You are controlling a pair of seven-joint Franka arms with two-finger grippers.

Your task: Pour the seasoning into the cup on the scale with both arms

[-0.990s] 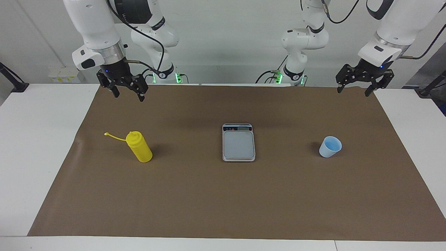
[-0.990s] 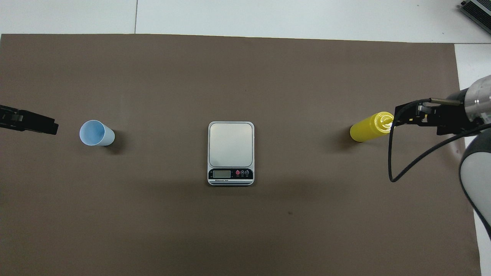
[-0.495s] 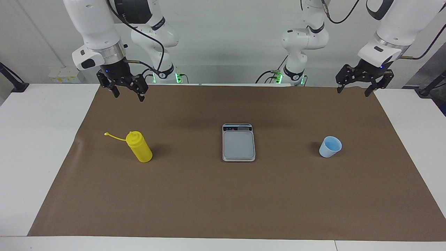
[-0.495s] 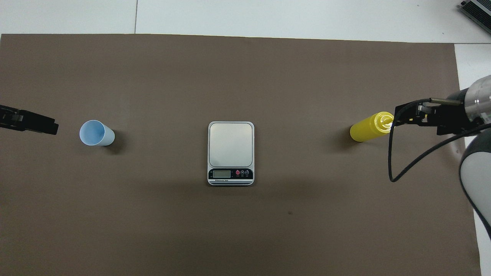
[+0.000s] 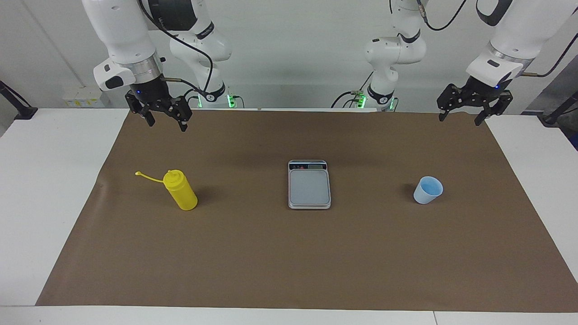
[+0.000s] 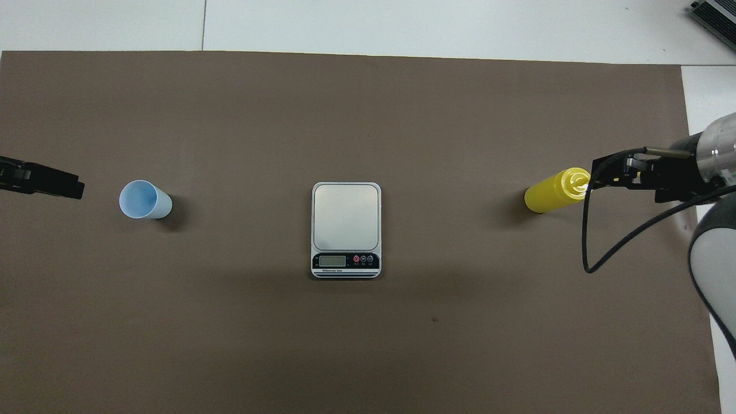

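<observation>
Below raised, spread jaws, seasoning bottle [image 5: 180,191] untouched.

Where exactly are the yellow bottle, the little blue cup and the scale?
yellow bottle [image 5: 182,192], facing view, middle of its body.
blue cup [image 5: 424,192], facing view, its outer wall.
scale [image 6: 345,216], overhead view, centre of the bare weighing plate.

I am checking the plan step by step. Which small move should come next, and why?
Probably the left gripper should come down around the blue cup to grasp it. The cup stands on the brown mat, not on the kitchen scale, whose plate is bare. Both grippers hang open and hold nothing; the right gripper is raised, and the yellow squeeze bottle stands untouched.
</observation>
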